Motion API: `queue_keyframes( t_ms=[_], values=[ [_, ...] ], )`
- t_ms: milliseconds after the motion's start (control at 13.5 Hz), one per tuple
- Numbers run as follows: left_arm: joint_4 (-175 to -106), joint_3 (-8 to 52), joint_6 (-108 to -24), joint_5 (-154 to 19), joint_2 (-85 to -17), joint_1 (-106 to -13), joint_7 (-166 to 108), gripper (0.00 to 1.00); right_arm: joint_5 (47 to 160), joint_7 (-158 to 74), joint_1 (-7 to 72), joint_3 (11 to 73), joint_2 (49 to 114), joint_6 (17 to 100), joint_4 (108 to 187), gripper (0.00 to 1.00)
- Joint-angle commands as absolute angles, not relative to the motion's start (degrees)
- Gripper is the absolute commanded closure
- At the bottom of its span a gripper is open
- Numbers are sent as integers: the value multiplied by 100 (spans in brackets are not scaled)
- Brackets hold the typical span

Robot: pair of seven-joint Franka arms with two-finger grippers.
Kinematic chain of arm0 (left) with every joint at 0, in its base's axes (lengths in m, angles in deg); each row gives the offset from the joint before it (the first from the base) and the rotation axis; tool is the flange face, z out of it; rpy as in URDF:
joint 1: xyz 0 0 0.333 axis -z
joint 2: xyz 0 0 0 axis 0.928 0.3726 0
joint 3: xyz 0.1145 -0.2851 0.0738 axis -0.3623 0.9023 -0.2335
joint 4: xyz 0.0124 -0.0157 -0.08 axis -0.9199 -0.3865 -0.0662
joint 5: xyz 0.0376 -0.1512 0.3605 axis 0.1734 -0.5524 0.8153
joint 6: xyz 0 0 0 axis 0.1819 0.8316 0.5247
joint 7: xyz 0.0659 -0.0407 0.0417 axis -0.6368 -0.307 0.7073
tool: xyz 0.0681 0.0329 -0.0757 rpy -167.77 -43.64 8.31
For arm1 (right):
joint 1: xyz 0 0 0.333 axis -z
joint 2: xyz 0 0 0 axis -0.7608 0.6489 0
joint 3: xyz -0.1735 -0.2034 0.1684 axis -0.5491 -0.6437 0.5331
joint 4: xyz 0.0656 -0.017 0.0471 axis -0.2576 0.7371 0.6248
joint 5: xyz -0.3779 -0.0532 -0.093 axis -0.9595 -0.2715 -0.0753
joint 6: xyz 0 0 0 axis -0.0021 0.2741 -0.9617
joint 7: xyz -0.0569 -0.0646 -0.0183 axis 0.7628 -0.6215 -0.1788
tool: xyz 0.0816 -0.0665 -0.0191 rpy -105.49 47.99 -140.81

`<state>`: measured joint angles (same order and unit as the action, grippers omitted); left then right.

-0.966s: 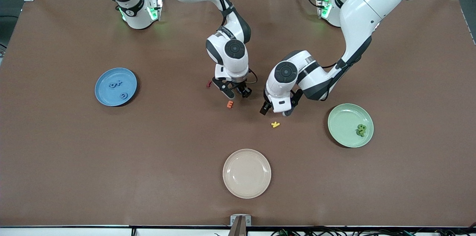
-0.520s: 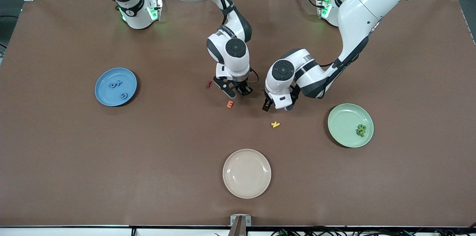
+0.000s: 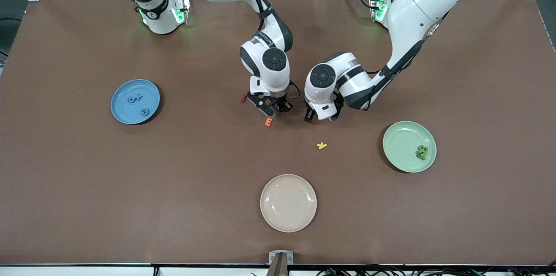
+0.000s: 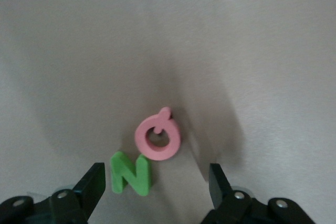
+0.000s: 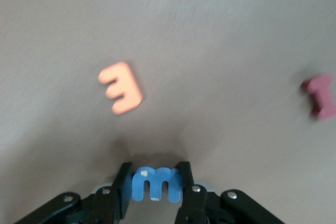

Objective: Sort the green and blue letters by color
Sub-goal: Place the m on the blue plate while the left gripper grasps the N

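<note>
Right gripper (image 5: 153, 187) clamped on a blue letter (image 5: 155, 183), an M shape pinched between both fingers; in the front view the gripper (image 3: 273, 109) hangs over the table (image 3: 87, 189) mid-area, just above the orange letter (image 3: 269, 122), and the blue piece itself is hidden under the wrist there. Red letter (image 3: 244, 98) sits close to the orange letter, slightly farther from the front camera and toward the right arm's end; its shape is hard to read, blurred in the right wrist view (image 5: 319, 95).

Left gripper (image 4: 155, 182) has its fingers spread apart, holding nothing, over a green letter (image 4: 130, 172), an N, and a pink letter (image 4: 157, 137) touching it. Both are hidden by the left arm in the front view, where the gripper (image 3: 319, 116) is over the table near the orange letter, toward the left arm's end.

Yellow letter (image 3: 321, 145) lies nearer the front camera than the orange letter. Green plate (image 3: 397, 137) holds a clump of green letters (image 3: 421, 152), count unclear. Blue plate (image 3: 119, 108) holds blue letters (image 3: 135, 98), outlines faint against the plate. Beige plate (image 3: 288, 203) sits nearest the front camera.
</note>
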<state>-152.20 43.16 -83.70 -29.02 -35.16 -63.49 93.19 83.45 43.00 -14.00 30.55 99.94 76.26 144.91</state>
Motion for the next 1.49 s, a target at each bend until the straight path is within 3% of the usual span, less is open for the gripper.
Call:
queue_keyframes(
  t_ms=[0,372,595,1041,1264,1412],
  values=[
    [-15560,4319,-8501,-2793,-3826,-6338,9555,15,8393,3445,-884,3073,9683,6757,14527,99],
    [-16131,4328,-9010,-2793,-4221,-6346,9678,19,8305,1732,285,3003,8786,5297,14571,99],
    [-16167,4319,-9160,-2750,-4240,-6329,9731,24,8007,494,646,2547,8233,4645,14903,99],
    [-16220,4302,-9389,-1986,-4003,-6399,10170,30,7330,-1635,726,1466,7213,5179,16616,99],
    [-16282,4302,-9397,-1976,-4002,-6399,10214,48,7128,-2330,796,1070,6738,5837,17538,99],
    [-16282,4302,-9397,-1976,-4002,-6408,10214,65,7110,-2524,840,981,6579,6347,18049,99]
  ],
)
